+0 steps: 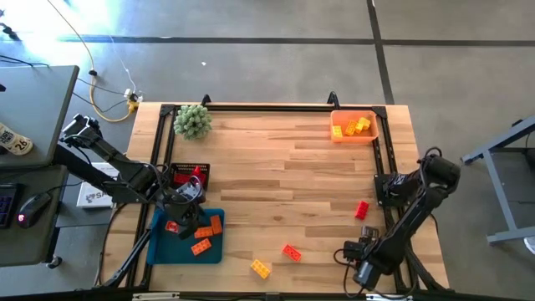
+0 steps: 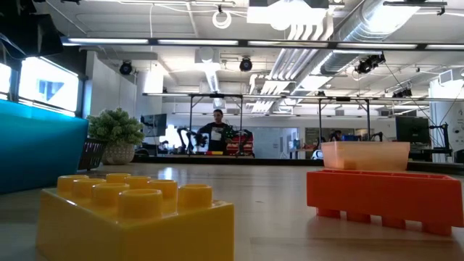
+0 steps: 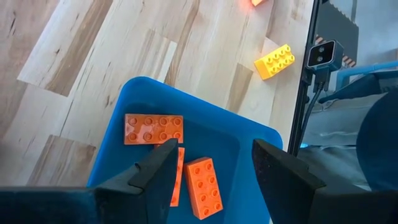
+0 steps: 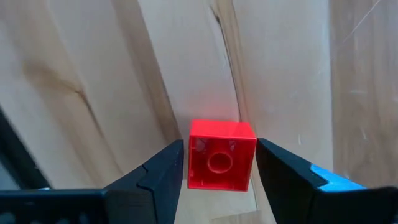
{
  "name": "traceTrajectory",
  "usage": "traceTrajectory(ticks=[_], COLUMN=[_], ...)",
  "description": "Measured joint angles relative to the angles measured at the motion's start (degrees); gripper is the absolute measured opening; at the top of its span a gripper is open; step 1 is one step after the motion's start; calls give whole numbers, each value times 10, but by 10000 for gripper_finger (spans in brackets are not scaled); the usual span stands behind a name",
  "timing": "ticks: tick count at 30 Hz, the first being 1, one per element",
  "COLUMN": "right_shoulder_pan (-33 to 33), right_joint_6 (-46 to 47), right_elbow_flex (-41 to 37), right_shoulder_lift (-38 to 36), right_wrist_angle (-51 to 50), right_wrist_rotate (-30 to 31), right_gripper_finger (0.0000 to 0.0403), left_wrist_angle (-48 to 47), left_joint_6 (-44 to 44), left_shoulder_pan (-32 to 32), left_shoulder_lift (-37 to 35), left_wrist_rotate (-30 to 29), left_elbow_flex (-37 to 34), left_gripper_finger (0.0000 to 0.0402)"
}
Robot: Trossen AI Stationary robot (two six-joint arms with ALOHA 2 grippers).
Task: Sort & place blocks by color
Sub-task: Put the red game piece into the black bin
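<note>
My left gripper hangs with fingers spread and empty over the blue plastic tray, where three orange studded bricks lie. My right gripper, near the table's front right corner, is about to grasp a small red plastic brick between its fingers.

Overhead looks straight down; low camera level, close behind yellow block, shared overhead.
</note>
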Motion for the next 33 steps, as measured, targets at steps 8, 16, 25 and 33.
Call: traceTrajectory(ticks=[8, 16, 25, 33], right_shoulder_pan=[-12, -36, -97, -180], right_joint_6=[0, 0, 30, 13], right_elbow_flex=[1, 1, 2, 2], right_shoulder_lift=[26, 24, -15, -52], right_wrist_angle=[15, 23, 74, 134], right_wrist_rotate=[-33, -60, -30, 36], right_gripper_finger=[155, 110, 110, 110], left_wrist_angle=[0, 0, 2, 9], left_joint_6=[0, 0, -15, 36], left_shoulder_pan=[0, 0, 0, 0], left_shoulder_lift=[0, 0, 0, 0], left_wrist_rotate=[-1, -1, -20, -72], left_elbow_flex=[0, 0, 0, 0], left_gripper_finger=[195, 195, 195, 195])
